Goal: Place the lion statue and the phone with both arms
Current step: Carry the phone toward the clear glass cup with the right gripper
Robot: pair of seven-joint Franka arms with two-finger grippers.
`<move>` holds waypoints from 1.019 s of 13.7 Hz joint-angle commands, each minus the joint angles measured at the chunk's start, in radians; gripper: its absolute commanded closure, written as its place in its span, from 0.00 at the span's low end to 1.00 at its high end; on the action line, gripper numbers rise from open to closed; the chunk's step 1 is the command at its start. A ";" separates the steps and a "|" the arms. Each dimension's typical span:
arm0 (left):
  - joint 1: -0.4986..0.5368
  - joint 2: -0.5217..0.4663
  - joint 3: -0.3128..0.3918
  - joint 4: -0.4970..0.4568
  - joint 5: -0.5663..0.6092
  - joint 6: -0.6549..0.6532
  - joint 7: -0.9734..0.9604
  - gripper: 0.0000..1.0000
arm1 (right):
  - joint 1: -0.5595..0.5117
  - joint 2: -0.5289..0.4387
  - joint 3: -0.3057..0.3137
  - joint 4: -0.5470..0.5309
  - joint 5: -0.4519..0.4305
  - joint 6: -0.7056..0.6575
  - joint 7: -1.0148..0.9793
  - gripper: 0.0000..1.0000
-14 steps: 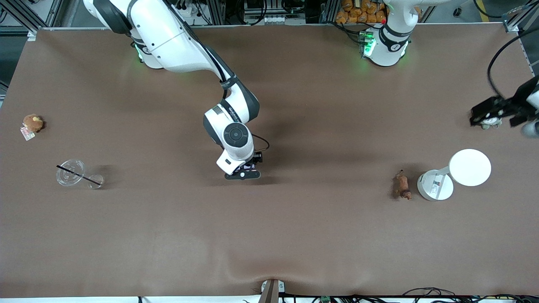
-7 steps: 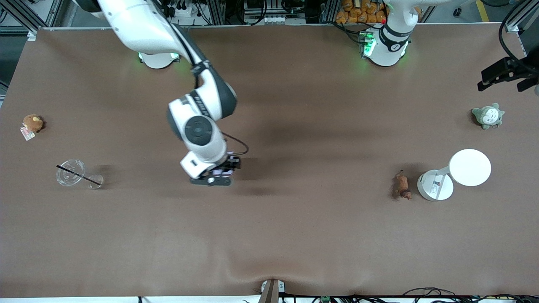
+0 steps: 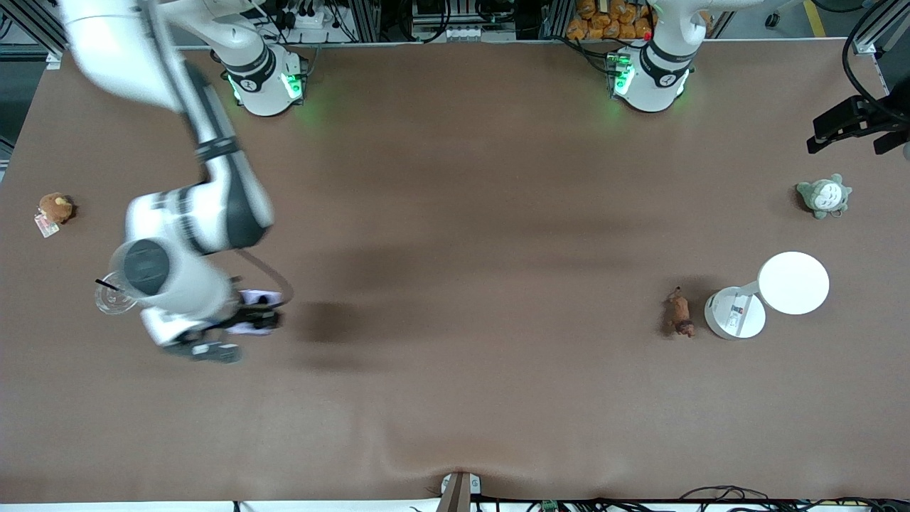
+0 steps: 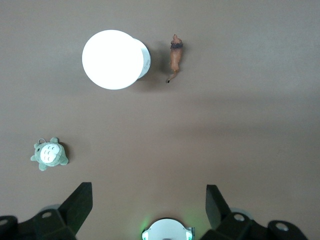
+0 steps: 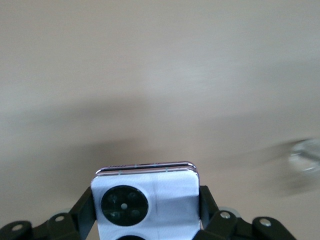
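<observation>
Gripping the phone [image 3: 254,311], the right gripper [image 3: 234,334] is seen clamped on it at lower left of the frame, over the table [image 3: 455,398]. The lion statue [image 3: 680,314] is found at right of centre, just beside the lamp [image 3: 753,302]. Its long axis is set near-vertical, dark head lowest. The left gripper [image 3: 857,128], spread empty at upper right, is judged the nearer tool.

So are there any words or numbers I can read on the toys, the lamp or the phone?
None can be read.
Tag beside the brown plush toy: too small to read.
Label on the lamp base: too small to read.
Phone: only two round camera circles, no words.
Lion statue: no writing shows.
</observation>
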 commanded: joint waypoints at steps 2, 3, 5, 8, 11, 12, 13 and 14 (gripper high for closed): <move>-0.012 -0.013 0.010 0.018 0.035 0.007 -0.003 0.00 | -0.159 0.071 0.026 -0.020 -0.013 0.065 -0.130 1.00; -0.010 -0.015 0.010 0.014 0.035 0.007 -0.008 0.00 | -0.172 0.105 0.026 -0.023 -0.011 0.104 -0.144 1.00; -0.007 -0.013 0.010 0.013 0.035 0.007 -0.009 0.00 | -0.167 0.145 0.026 -0.030 -0.007 0.172 -0.132 1.00; -0.004 -0.007 0.010 0.013 0.035 0.007 -0.012 0.00 | -0.166 0.166 0.028 -0.033 0.001 0.175 -0.137 1.00; -0.001 0.005 0.008 0.018 0.035 0.003 -0.011 0.00 | -0.167 0.194 0.028 -0.068 -0.010 0.221 -0.210 1.00; -0.001 0.004 0.005 0.018 0.034 0.003 -0.015 0.00 | -0.176 0.194 0.028 -0.100 -0.010 0.256 -0.277 1.00; -0.001 0.004 0.004 0.020 0.028 0.003 -0.032 0.00 | -0.184 0.193 0.028 -0.127 -0.010 0.281 -0.324 1.00; 0.001 0.004 0.005 0.020 0.015 0.003 -0.052 0.00 | -0.186 0.190 0.028 -0.149 -0.008 0.290 -0.324 1.00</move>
